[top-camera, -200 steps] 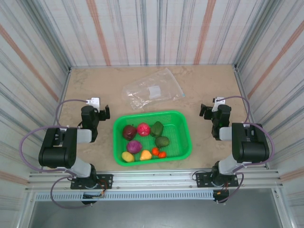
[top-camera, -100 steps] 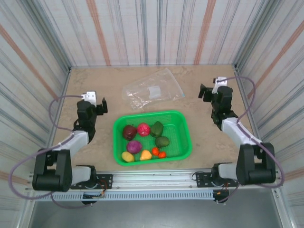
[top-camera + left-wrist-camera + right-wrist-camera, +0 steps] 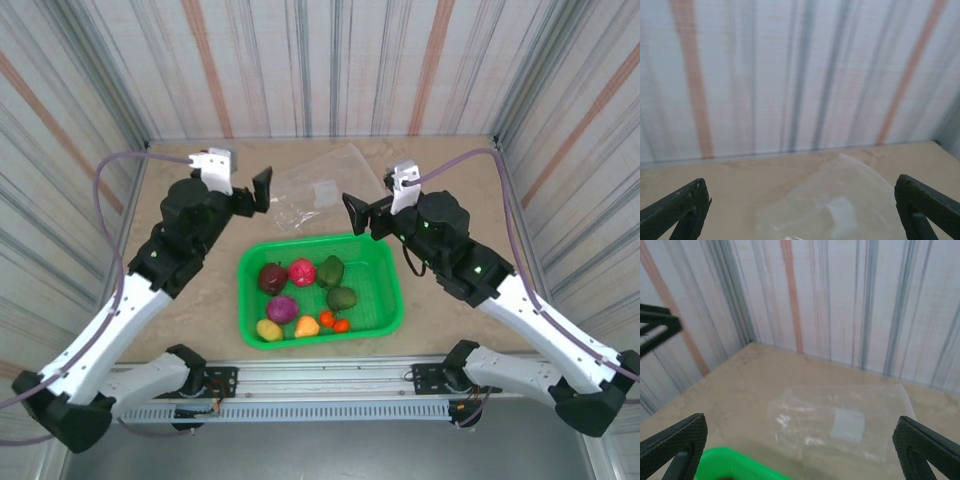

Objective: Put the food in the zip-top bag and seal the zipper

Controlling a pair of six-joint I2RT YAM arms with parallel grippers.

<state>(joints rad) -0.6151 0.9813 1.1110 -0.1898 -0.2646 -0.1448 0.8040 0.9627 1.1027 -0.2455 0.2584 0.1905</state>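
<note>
Treat the zip-top bag (image 3: pixel 320 193), flat on the table (image 3: pixel 450 165) at upper centre beyond the green basket (image 3: pixel 392 285), as light, limp and slippery; pinch an edge with the left gripper (image 3: pixel 252 195) or right gripper (image 3: pixel 365 215), both spread wide.

Both arms have reached forward: left hand (image 3: pixel 262 189) and right hand (image 3: pixel 356 214) now flank the zip-top bag (image 3: pixel 318 190)

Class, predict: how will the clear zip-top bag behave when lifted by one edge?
The zip-top bag looks thin and crinkled, so it will probably sag and fold. It lies flat and empty, so likely light. Its glossy film may slip.
</note>
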